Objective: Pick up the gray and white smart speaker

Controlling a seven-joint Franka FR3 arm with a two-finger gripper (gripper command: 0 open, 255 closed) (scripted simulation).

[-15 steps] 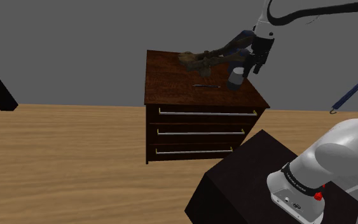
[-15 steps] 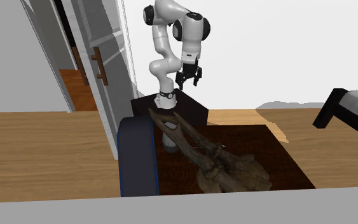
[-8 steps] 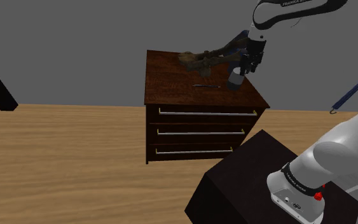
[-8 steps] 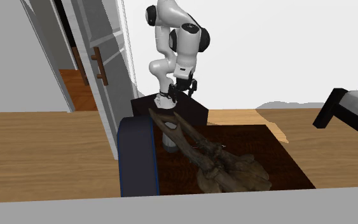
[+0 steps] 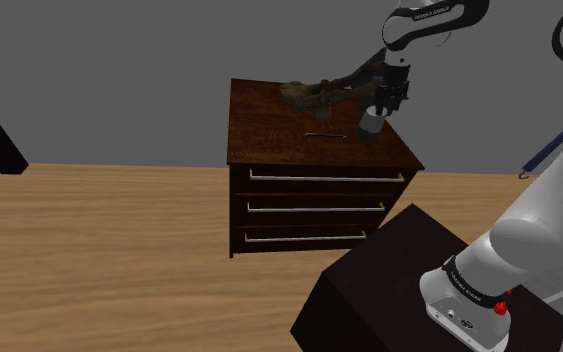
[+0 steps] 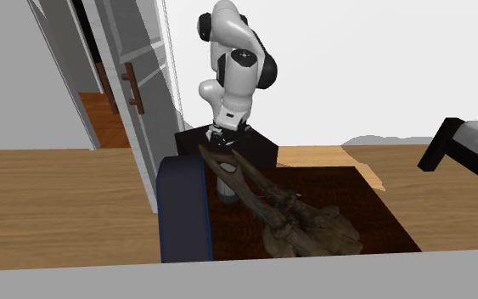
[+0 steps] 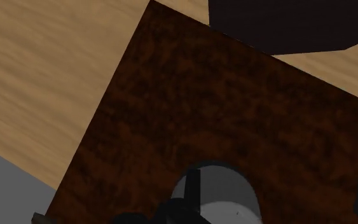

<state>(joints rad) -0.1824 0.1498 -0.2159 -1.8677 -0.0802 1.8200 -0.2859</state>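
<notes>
The end effector (image 5: pixel 390 100) is seen in the upper right of the shoulder view, hanging just above the smart speaker (image 5: pixel 369 126) and pointed down at it; whether it is open or closed cannot be told. The speaker, a short grey and white cylinder, stands upright near the right-hand edge of the dark chest of drawers (image 5: pixel 279 125), close beside one end of a piece of driftwood (image 5: pixel 319 90) that lies across the back of the top. In the shoulder view the speaker lies below and slightly to the left of the end effector. In the wrist view its rounded top (image 7: pixel 225 191) is seen from above at the lower centre of the frame, so the two are judged nearly in line. Since its long axis is vertical, a mostly straight descent is judged to be needed, with care taken of the driftwood alongside.
</notes>
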